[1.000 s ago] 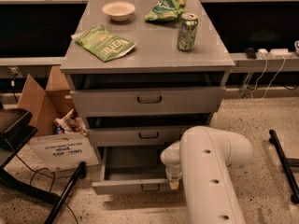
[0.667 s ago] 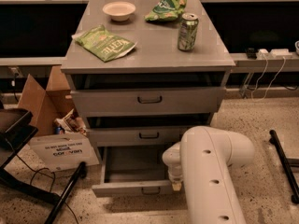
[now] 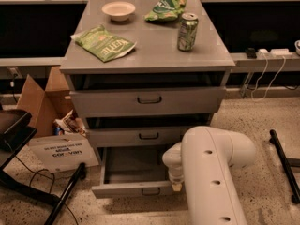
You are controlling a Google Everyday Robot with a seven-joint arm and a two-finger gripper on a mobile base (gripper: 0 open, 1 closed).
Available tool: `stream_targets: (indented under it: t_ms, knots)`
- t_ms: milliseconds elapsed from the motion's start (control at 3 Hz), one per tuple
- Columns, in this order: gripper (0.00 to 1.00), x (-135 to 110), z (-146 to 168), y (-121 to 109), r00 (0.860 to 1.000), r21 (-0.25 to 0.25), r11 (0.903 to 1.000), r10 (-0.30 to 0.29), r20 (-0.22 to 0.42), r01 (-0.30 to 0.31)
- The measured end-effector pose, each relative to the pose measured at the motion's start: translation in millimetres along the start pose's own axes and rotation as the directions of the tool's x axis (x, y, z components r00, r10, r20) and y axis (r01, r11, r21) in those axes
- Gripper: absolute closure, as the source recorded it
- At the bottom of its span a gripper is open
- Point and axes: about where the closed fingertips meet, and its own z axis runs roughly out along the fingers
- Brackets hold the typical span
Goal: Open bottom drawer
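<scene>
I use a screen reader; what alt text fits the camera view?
The bottom drawer of a grey cabinet stands pulled out, with the gripper at its front's right end. On top sit a bowl, two chip bags and a can.

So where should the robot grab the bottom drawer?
By the small bar handle centred on the bottom drawer's slim front, coming straight from the front: the bar lies level and sticks out. The gripper hangs just beside it.
</scene>
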Motion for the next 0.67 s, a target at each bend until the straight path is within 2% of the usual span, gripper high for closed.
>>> stream_targets:
  t_ms: [333,667]
  knots:
    - [1.00,0.2,-2.8,-1.3,1.000,0.015,0.9998,0.010,0.011,-0.010]
    - [1.00,6.6,-2.0,14.0,1.000,-0.003,0.9995,0.030,0.002,-0.030]
